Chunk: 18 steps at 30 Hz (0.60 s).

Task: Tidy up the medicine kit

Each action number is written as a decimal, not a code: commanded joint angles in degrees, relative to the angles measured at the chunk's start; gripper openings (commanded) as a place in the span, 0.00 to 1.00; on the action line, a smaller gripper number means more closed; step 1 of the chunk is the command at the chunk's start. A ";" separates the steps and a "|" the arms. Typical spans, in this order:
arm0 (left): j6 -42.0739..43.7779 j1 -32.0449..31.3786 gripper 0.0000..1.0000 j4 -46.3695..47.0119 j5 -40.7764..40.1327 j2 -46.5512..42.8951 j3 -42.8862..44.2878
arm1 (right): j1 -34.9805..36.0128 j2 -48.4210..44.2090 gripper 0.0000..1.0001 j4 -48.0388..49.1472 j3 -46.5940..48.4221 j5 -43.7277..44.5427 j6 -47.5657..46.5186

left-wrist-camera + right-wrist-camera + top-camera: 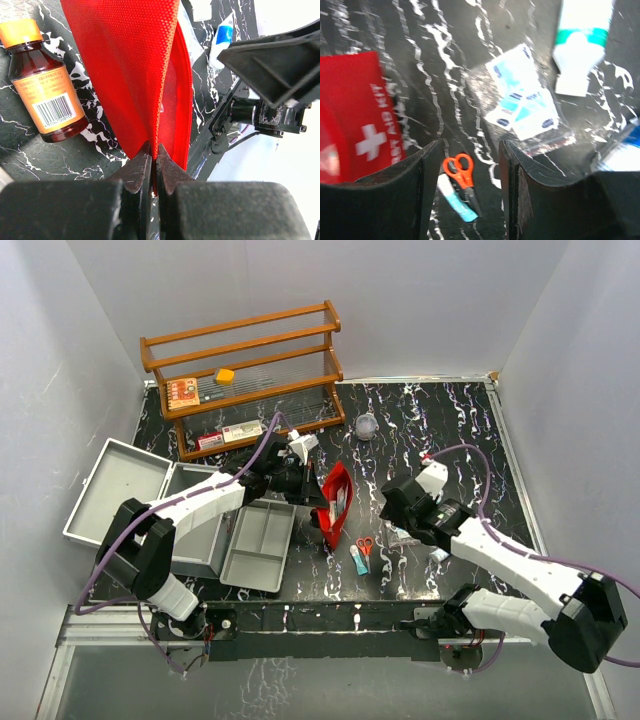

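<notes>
Currently, the medicine kit (205, 540) stands open at the left side of the bench (440, 430), its three-compartment tray (258, 545) lying just beside it. Jaws of the left gripper (154, 155) are clenched on the red pouch (135, 65). Jaws of the right gripper (467, 150) are released, above the orange scissors (460, 167).

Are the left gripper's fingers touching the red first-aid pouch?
Touching. The left wrist view shows the left gripper closed on the red pouch, its fabric edge pinched between the two fingers.
</notes>
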 commanded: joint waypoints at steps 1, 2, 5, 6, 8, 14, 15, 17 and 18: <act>1.01 -0.37 0.00 -0.73 1.31 -1.22 1.87 | -0.70 2.64 0.49 -1.40 -2.37 3.17 4.01; 1.10 -0.37 0.00 -0.67 1.54 -1.29 1.83 | -1.23 3.58 0.49 -1.03 -2.32 2.89 2.94; 1.38 -0.33 0.00 -0.49 2.16 -1.46 1.70 | -4.23 7.32 0.52 0.52 -1.69 -0.38 -2.94; 1.35 -0.33 0.00 -0.34 2.34 -1.52 1.61 | -5.55 8.93 0.52 0.79 -1.43 -1.74 -4.67; 0.87 -0.33 0.00 0.51 2.74 -1.59 1.19 | -7.25 11.68 0.53 1.44 -0.80 -3.87 -6.67; -1.08 -0.33 0.00 3.14 3.90 -1.42 -0.10 | -7.98 15.54 0.54 3.30 0.81 -4.31 -12.74; -1.22 -0.33 0.00 3.46 3.89 -1.40 -0.37 | -8.31 15.85 0.54 3.31 0.88 -4.30 -13.18; -1.33 -0.33 0.00 3.75 4.12 -1.28 -0.71 | -9.24 16.60 0.55 3.84 0.66 -4.88 -14.06; -1.38 -0.33 0.00 3.84 4.30 -1.27 -0.79 | -9.56 17.05 0.55 4.10 0.42 -5.09 -14.46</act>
